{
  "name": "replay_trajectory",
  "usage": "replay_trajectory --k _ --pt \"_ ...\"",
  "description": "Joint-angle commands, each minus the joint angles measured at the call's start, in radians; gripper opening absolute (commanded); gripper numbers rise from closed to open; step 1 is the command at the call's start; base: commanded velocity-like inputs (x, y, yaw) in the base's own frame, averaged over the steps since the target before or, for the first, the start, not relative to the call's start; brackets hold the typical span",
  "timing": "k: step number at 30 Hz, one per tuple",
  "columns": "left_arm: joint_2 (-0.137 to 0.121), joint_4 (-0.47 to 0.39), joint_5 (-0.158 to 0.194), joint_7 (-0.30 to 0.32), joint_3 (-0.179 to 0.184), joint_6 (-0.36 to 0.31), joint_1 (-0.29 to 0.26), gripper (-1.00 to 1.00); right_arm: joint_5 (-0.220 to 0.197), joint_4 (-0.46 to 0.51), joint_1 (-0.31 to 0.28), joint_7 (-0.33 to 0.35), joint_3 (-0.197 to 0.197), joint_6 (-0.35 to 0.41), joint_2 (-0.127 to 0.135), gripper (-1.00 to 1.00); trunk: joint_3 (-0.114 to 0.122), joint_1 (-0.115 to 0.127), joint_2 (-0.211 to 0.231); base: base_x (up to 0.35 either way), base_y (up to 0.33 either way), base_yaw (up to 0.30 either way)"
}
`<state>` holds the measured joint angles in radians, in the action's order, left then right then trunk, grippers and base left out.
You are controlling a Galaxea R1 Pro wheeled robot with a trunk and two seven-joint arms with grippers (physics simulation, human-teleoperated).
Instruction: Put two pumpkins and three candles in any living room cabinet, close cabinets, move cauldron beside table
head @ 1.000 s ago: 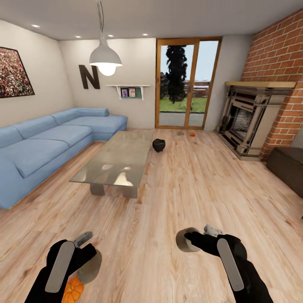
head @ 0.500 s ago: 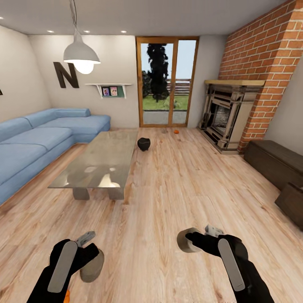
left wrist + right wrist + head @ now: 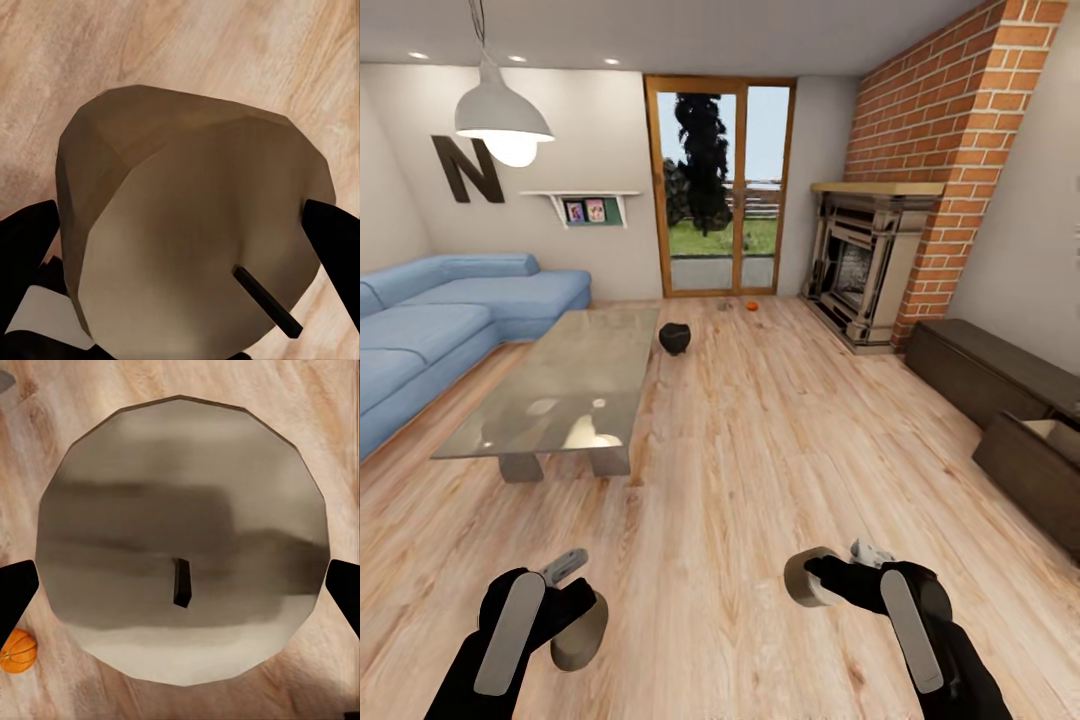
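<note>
Candles fill both of my grippers: the left gripper [image 3: 565, 618], at the lower left of the head view, has its fingers clamped on one candle [image 3: 187, 225], and the right gripper [image 3: 822, 578], at lower right, is clamped on another candle [image 3: 184, 562]. I judge the step in hand is carrying them to the cabinet [image 3: 985, 370], the dark unit along the right edge, where a drawer [image 3: 1032, 462] stands pulled out at lower right. The next move calls for turning right, rolling close and lowering each candle into that drawer. One pumpkin [image 3: 752, 306] lies far off by the glass door; another pumpkin [image 3: 18, 651] sits on the floor beneath my right wrist. The cauldron [image 3: 674, 338] stands just beside the table [image 3: 560, 385]. Bare floor lies between me and the cabinet.
</note>
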<state>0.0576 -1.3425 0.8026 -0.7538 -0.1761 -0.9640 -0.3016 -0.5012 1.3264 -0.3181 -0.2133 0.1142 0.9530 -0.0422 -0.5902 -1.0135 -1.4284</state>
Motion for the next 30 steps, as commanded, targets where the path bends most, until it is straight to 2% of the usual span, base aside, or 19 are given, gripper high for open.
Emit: replay_trajectory --k 1,18,24,30 --pt "0.001 -0.001 0.010 -0.010 -0.002 -0.002 -0.001 -1.00 -0.014 0.001 -0.001 -0.009 0.003 0.003 -0.002 -1.00 -0.002 0.000 -0.001 0.000 0.000 -0.192" --pt "0.001 -0.001 0.010 -0.010 0.001 0.015 -0.001 -1.00 -0.014 -0.007 -0.001 -0.009 0.004 0.003 -0.002 -1.00 -0.024 0.000 -0.001 0.000 0.000 -0.188" --pt "0.000 -0.001 0.009 -0.011 0.033 0.016 -0.001 -1.00 -0.014 -0.007 -0.001 -0.009 0.004 0.005 -0.001 -1.00 -0.031 0.000 -0.001 0.000 0.000 -0.186" --pt "0.001 -0.001 0.009 -0.012 0.036 0.016 -0.001 -1.00 -0.014 -0.007 -0.001 -0.009 0.026 0.006 0.002 -1.00 -0.039 0.000 -0.001 0.000 0.000 -0.185"
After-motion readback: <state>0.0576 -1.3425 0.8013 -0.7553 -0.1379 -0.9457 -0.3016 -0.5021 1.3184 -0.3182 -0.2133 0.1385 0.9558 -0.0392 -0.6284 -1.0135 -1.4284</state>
